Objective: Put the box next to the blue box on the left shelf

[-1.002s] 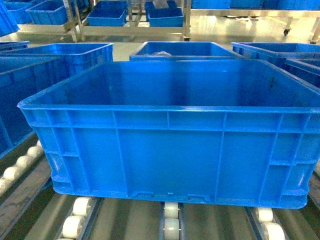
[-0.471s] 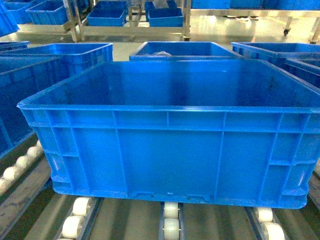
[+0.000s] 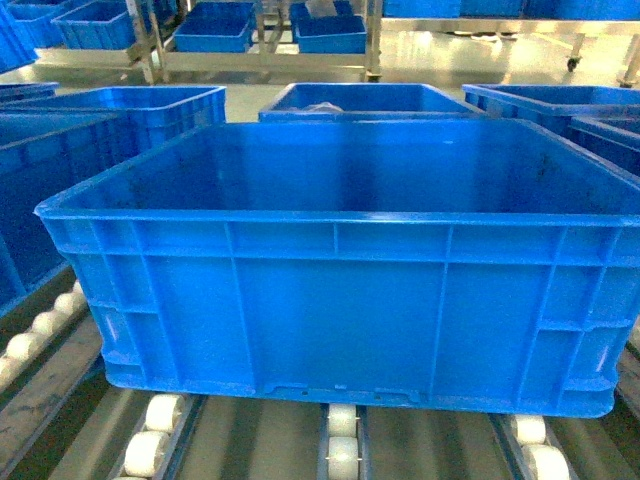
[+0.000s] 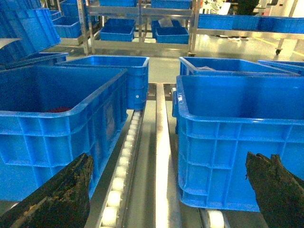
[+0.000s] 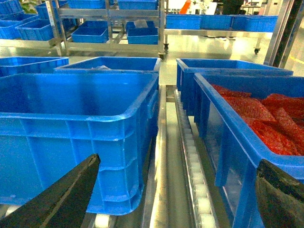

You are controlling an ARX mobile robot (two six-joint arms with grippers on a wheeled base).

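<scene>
Head view first: the box (image 3: 340, 290) fills almost the whole frame, sitting on the left shelf (image 3: 150, 445), whose white roller wheels peek out under its bottom edge at lower left, centre and lower right. No gripper shows here. In the left wrist view the left gripper (image 4: 171, 190) hangs with its two dark, rough-surfaced fingers (image 4: 61, 194) spread wide at the lower corners of the frame, nothing between them; the box stands at right and a neighbouring blue crate (image 4: 57, 123) at left, a bright metal rail and a line of rollers running up the gap. The right wrist view shows the right gripper (image 5: 175, 199) likewise wide apart and empty, with the box at left and a crate of red mesh-like material (image 5: 266, 118) at right. To my eye the box already rests on the rollers beside its neighbours, so the step in hand looks like letting go and backing off. Doing it well means drawing both arms straight back along the lanes, keeping the fingers off the thick rims, since rollers let a nudged crate drift. The box is glossy moulded plastic, smooth inside, ribbed in rectangular panels outside, with a small notch at the bottom middle; the shelf is dull grey metal carrying hard white wheels.
</scene>
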